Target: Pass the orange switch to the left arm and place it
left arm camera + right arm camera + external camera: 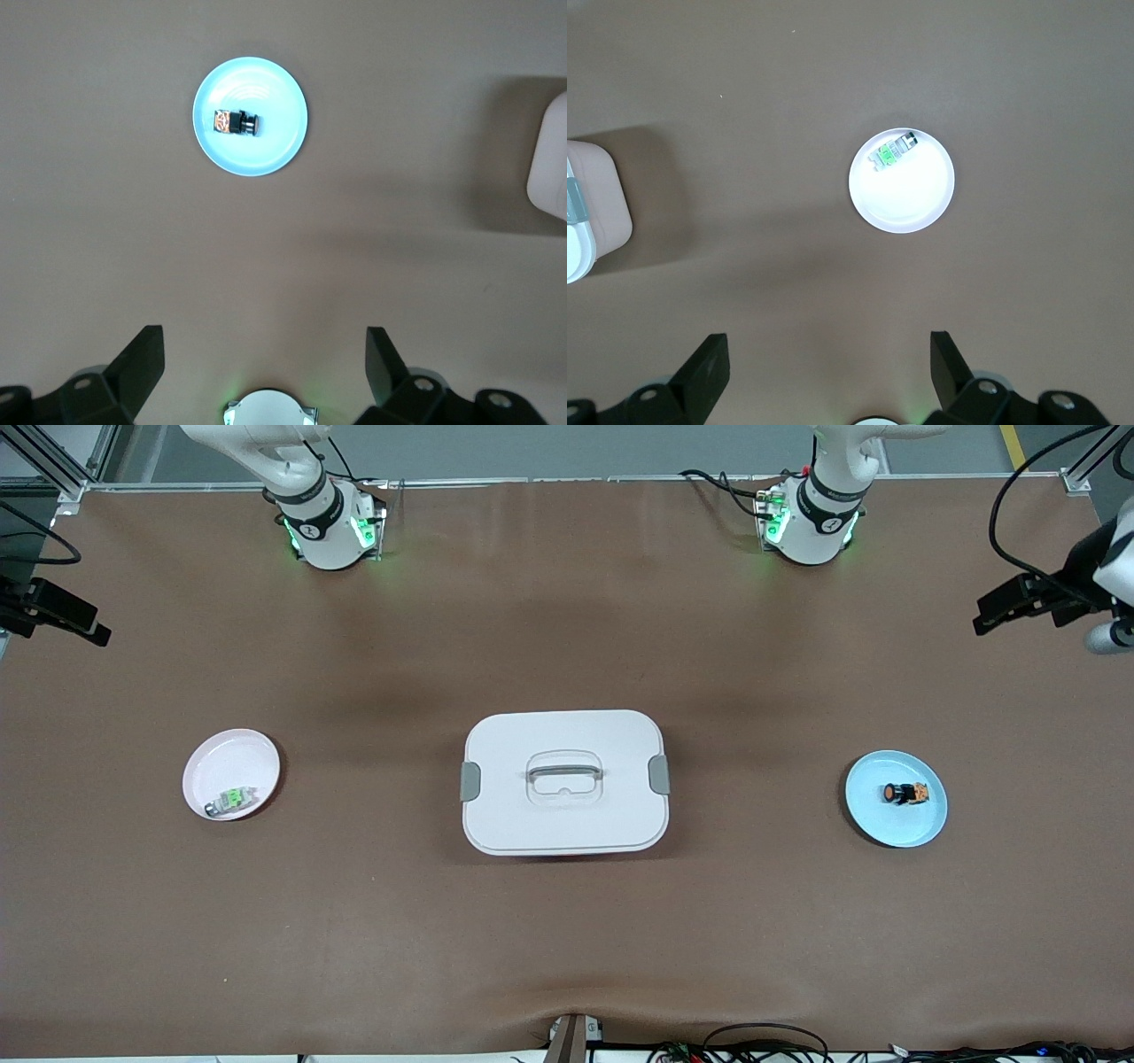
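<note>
Jaws on the left gripper (262, 363) and the right gripper (827, 365) stand wide and empty, high over bare table, so nothing looks begun: the orange switch (904, 793) lies untouched on the blue plate (921, 828) toward the left arm's end. Between it and the pink plate (221, 757) holding a green-and-grey switch (230, 801) sits the box (564, 782), squarely in the way of a straight carry.

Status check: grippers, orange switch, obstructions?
Left gripper and right gripper open, empty, high. Orange switch on blue plate. Box sits mid-table between plates.

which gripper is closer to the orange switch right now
Left. The open left gripper hangs high over bare table at its own end, with the orange switch on the blue plate below; the open right gripper hangs above the white plate's end.
</note>
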Tool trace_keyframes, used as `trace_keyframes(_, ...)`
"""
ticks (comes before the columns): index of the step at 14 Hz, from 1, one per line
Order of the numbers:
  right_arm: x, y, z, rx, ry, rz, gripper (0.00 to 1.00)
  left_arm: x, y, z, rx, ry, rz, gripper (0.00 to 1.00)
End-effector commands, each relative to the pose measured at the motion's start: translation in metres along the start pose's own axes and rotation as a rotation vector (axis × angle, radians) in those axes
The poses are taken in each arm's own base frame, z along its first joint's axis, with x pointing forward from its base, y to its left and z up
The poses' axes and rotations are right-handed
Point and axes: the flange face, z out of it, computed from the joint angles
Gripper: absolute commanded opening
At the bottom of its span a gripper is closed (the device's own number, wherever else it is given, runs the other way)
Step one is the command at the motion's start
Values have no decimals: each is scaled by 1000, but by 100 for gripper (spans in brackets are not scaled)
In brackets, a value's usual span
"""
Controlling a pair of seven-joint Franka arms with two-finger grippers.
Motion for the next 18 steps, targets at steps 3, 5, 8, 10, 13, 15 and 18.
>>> trace_keyframes(3, 2, 2, -4, -2, 0, -7, 100, -28, -1, -11, -20, 31, 82, 100)
trace_keyframes(5, 2, 2, -4, -2, 0, -7, 100, -30, -1, -13, -18, 29, 107, 100)
trace_keyframes(8, 2, 2, -4, -4, 1, -6, 100, -37, 4, -21, -14, 45, 118, 100)
trace_keyframes(10, 2, 2, -4, -2, 0, -7, 100, -45, 5, -26, -13, 45, 118, 100)
trace_keyframes(13, 2, 2, -4, -2, 0, -6, 100, -54, 6, -33, -10, 58, 110, 100)
trace_keyframes(15, 2, 2, -4, -2, 0, -7, 100, -52, 5, -35, -14, 61, 104, 100)
trace_keyframes(18, 2, 2, -4, -4, 1, -6, 100, -47, -5, -35, -17, 59, 97, 100)
